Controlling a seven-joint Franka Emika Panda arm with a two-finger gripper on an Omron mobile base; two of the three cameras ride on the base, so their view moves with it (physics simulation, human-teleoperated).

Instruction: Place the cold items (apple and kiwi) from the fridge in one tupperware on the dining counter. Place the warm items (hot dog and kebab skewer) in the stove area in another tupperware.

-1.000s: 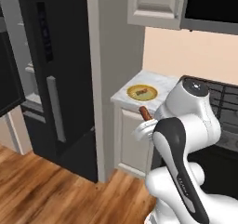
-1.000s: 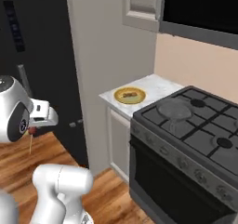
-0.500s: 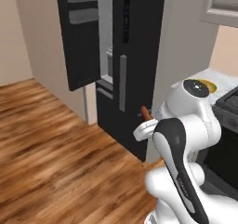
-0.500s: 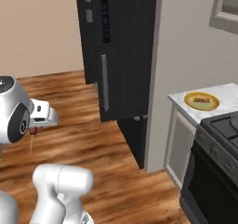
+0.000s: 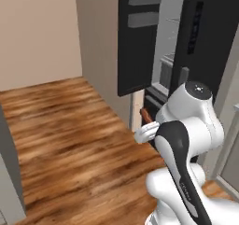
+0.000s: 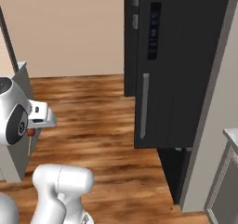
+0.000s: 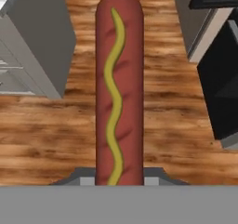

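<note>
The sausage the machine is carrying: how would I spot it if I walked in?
Find the tall black fridge, then the white robot arm before it. At its gripper a red-brown hot dog sticks out over the wood floor, marked by a wavy mustard line.

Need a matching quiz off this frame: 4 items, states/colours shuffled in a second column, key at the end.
Column 1:
1. hot dog
2. gripper
3. fridge
4. floor

Column 2:
A. black, both doors swung open
B. brown wood planks
C. red-brown with a wavy yellow mustard line
D. shut on the hot dog, carried above the floor

Pairs: 1-C, 2-D, 3-A, 4-B
</note>
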